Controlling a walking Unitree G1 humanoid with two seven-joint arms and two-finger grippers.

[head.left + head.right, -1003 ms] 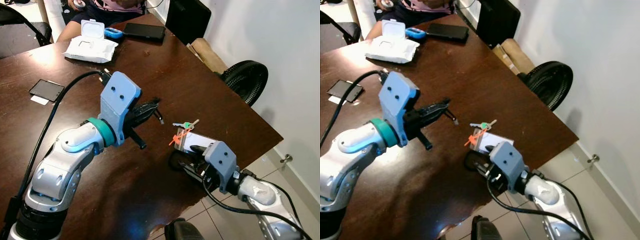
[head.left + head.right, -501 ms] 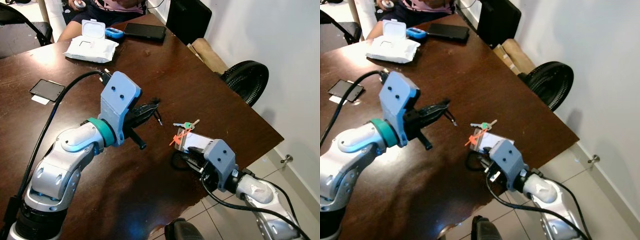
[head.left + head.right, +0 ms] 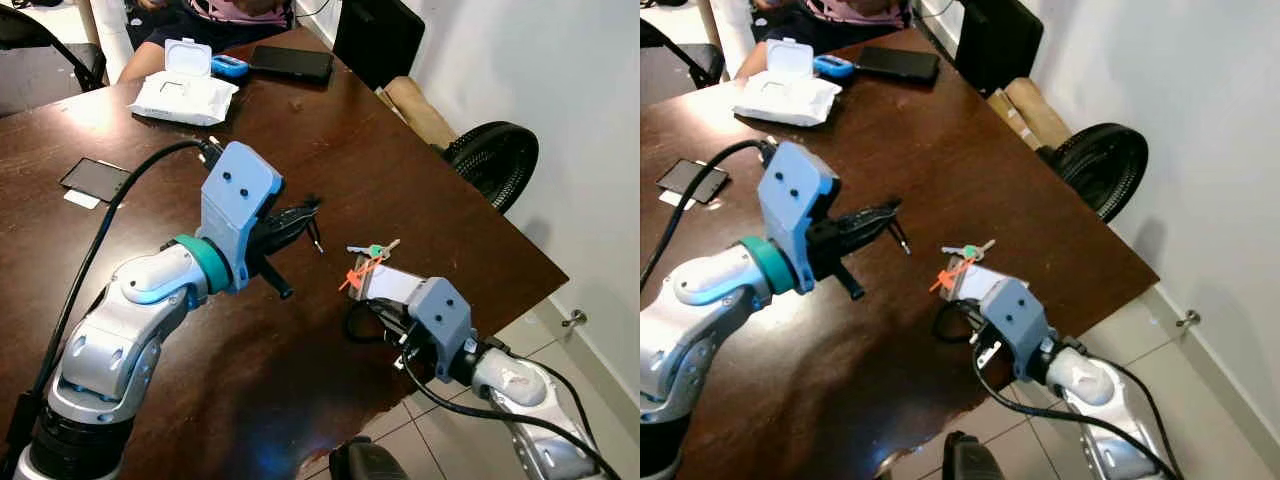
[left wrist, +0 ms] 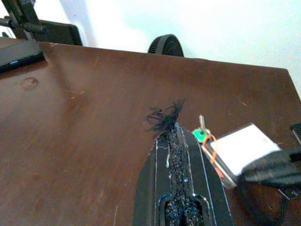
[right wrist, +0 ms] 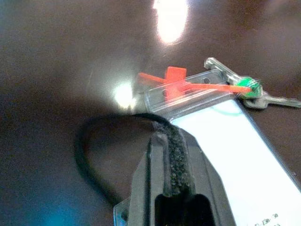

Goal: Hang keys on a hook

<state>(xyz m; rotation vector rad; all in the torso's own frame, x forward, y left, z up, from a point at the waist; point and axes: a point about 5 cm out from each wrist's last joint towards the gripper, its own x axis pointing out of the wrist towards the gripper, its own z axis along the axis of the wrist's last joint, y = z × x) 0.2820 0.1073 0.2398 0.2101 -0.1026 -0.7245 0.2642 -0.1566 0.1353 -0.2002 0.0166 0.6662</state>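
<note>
Leftmost, the left hand (image 3: 312, 225) is held above the dark glossy worktop (image 3: 420, 190), its black fingers pressed together, with a frayed bit of black thread at the tips. Keys (image 3: 372, 249) lie flat further right, near the worktop's right edge: small metal blades with a green cap, an orange plastic tag (image 3: 356, 274) and a clear card sleeve (image 3: 393, 283) attached. Their long axis is judged to run roughly left to right in front of the right hand (image 3: 385, 312), which is nearer and lies just beside the sleeve, fingers closed on a black cord loop (image 3: 358, 322). No hook can be made out.
</note>
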